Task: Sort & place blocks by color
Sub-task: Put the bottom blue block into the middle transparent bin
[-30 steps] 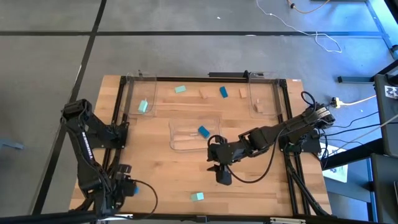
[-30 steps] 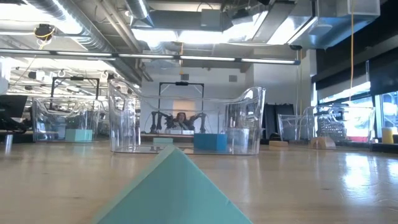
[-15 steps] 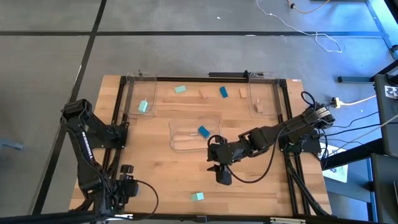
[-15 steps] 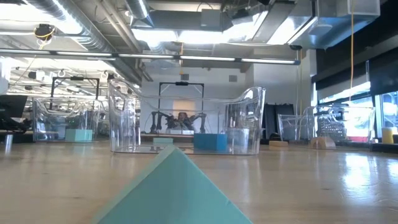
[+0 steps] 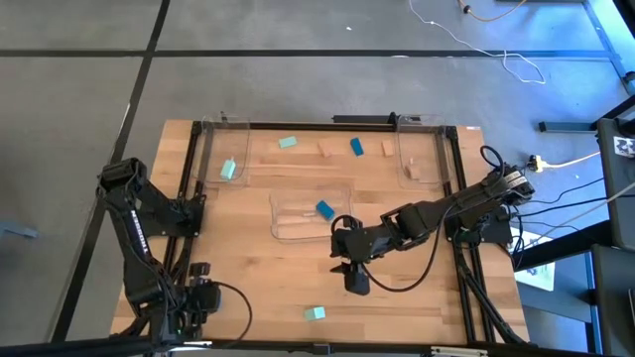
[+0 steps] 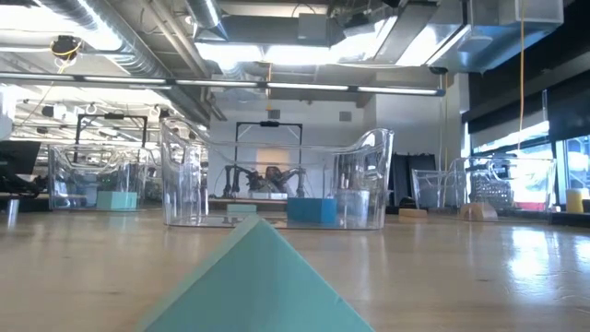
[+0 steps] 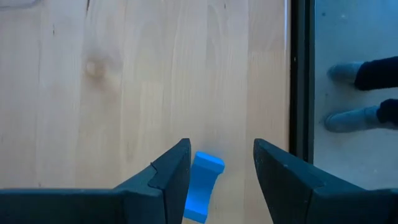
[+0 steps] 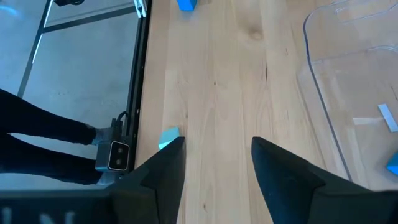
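A blue block (image 7: 203, 186) is framed lengthwise between the spread, empty fingers of the left gripper (image 7: 217, 180); the right gripper (image 5: 354, 282), likewise open, is farther off.

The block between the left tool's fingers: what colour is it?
Bright blue block; clearest in the left wrist view.

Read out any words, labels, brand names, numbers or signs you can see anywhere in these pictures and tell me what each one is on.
None can be read.
White lettering runs along the left arm in the high view: too small to read.
A black-and-white square marker sits on the dark stand at the right edge: a pattern, not text.
The blocks, trays and table carry no print.
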Robot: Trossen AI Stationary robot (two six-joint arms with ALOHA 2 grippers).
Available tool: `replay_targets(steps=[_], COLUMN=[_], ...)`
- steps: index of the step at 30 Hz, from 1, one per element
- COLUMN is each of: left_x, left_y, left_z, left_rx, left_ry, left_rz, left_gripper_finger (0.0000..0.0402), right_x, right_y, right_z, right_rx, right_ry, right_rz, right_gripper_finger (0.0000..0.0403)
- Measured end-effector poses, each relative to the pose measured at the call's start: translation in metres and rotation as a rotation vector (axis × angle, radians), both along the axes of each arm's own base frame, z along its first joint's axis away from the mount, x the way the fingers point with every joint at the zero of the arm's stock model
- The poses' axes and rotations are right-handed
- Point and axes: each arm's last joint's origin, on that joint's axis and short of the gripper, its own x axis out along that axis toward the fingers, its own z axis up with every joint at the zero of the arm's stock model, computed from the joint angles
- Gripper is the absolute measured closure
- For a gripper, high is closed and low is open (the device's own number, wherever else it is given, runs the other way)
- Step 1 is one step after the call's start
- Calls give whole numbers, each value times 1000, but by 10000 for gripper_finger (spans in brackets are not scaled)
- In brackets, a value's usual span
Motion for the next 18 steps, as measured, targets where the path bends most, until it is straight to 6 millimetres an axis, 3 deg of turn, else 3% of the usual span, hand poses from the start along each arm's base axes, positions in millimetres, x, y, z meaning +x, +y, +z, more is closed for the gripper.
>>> replay_targets(steps=[18], left_x=[3], left_y=[-2], left_z=[1], left_rx=[-28], left_ry=[-15], left_rz=[-14], left_gripper_finger=[221], right_x=[0], right_y=[0], right_z=[0], right_rx=[-1], right_ry=[0], right_rz=[1], right_gripper_finger=[219])
